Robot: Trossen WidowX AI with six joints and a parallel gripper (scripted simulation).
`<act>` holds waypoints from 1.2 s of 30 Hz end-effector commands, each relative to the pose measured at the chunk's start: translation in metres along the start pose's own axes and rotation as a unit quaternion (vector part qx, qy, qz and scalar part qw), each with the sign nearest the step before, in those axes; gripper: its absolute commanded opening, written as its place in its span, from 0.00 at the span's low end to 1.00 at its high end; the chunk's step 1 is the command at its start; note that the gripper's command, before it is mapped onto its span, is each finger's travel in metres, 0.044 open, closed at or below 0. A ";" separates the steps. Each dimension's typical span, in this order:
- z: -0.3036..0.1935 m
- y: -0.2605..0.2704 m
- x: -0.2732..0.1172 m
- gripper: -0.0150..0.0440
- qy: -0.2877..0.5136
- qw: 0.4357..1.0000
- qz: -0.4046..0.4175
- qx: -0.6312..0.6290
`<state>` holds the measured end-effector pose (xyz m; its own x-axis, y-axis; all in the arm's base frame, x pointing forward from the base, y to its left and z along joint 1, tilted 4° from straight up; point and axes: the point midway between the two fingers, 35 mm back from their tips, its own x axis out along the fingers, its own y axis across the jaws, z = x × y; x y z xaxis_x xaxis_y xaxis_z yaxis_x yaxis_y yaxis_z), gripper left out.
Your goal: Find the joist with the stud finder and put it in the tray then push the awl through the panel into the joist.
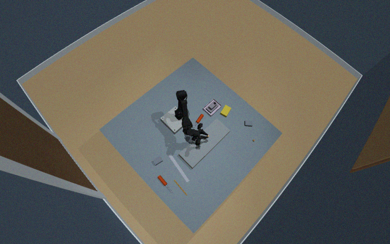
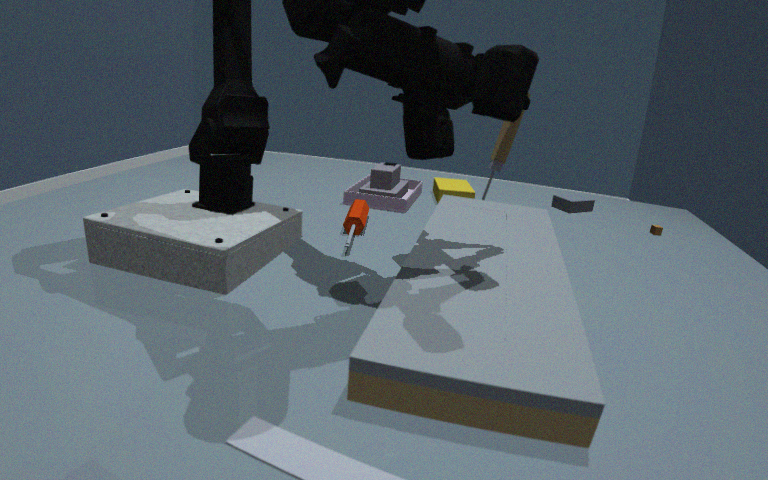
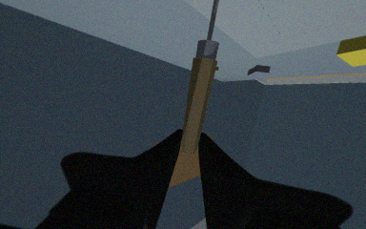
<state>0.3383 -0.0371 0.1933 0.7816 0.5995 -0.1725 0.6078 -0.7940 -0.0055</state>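
Observation:
My gripper [image 1: 207,136] [image 3: 191,135] is shut on the wooden handle of the awl [image 2: 505,140] [image 3: 199,91]. The awl hangs tilted in the air, its thin metal spike pointing down and to the left in the exterior view. The gripper is above the floor panel [image 1: 193,161] [image 2: 481,370], a pale grey slab with a wood-coloured lower layer. The fingertips are hidden behind the wrist in the exterior view. The stud finder [image 1: 212,105] [image 2: 385,176], a grey stepped block, sits in the pinkish tray [image 1: 210,115] [image 2: 346,199]. The joist is not visible.
A yellow block [image 1: 226,110] [image 2: 454,189] is beside the tray. An orange-handled screwdriver [image 1: 199,118] [image 2: 356,216] lies between arm base and panel. Another orange-handled tool [image 1: 162,180], a pencil-like stick [image 1: 180,187] and a white strip [image 1: 179,169] lie beyond the panel's near end. A dark bracket [image 1: 248,123] [image 2: 572,204] lies far right.

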 end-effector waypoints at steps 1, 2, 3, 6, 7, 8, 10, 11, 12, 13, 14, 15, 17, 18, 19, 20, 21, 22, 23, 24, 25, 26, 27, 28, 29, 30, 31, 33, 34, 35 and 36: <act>0.001 -0.009 0.019 0.25 0.008 0.999 -0.049 -0.014; 0.002 -0.011 0.022 0.25 0.009 0.998 -0.058 -0.015; 0.003 -0.012 0.024 0.25 0.009 0.998 -0.064 -0.016; 0.003 -0.012 0.025 0.25 0.009 0.998 -0.065 -0.016; 0.003 -0.012 0.025 0.25 0.009 0.998 -0.065 -0.016; 0.003 -0.012 0.025 0.25 0.009 0.998 -0.065 -0.016; 0.003 -0.012 0.025 0.25 0.009 0.998 -0.065 -0.016; 0.003 -0.012 0.025 0.25 0.009 0.998 -0.065 -0.016; 0.003 -0.012 0.025 0.25 0.009 0.998 -0.065 -0.016; 0.003 -0.012 0.025 0.25 0.009 0.998 -0.065 -0.016; 0.004 -0.012 0.025 0.25 0.009 0.998 -0.065 -0.016; 0.004 -0.012 0.025 0.25 0.009 0.998 -0.065 -0.016; 0.006 -0.012 0.026 0.25 0.009 0.998 -0.065 -0.016; 0.006 -0.012 0.026 0.25 0.009 0.998 -0.065 -0.016; 0.007 -0.012 0.026 0.25 0.009 0.998 -0.065 -0.016; 0.008 -0.012 0.026 0.25 0.009 0.998 -0.065 -0.016; 0.009 -0.012 0.026 0.25 0.009 0.998 -0.065 -0.016; 0.010 -0.012 0.027 0.25 0.009 0.998 -0.065 -0.016; 0.010 -0.012 0.027 0.25 0.009 0.998 -0.065 -0.016; 0.011 -0.012 0.027 0.25 0.009 0.998 -0.065 -0.016; 0.012 -0.012 0.027 0.25 0.009 0.998 -0.065 -0.016; 0.013 -0.011 0.028 0.25 0.009 0.998 -0.065 -0.016; 0.014 -0.011 0.028 0.25 0.009 0.998 -0.065 -0.016; 0.014 -0.011 0.028 0.25 0.009 0.998 -0.065 -0.016; 0.015 -0.011 0.028 0.25 0.009 0.998 -0.065 -0.016; 0.016 -0.011 0.028 0.25 0.009 0.998 -0.065 -0.016; 0.017 -0.011 0.029 0.25 0.009 0.998 -0.065 -0.016; 0.018 -0.011 0.029 0.25 0.009 0.998 -0.065 -0.016; 0.019 -0.011 0.029 0.25 0.009 0.998 -0.065 -0.016; 0.020 -0.011 0.030 0.25 0.009 0.998 -0.065 -0.016; 0.021 -0.011 0.030 0.25 0.009 0.998 -0.065 -0.016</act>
<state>0.3520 -0.0133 0.1696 0.7000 0.6966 -0.1572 0.7054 -0.7088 0.0006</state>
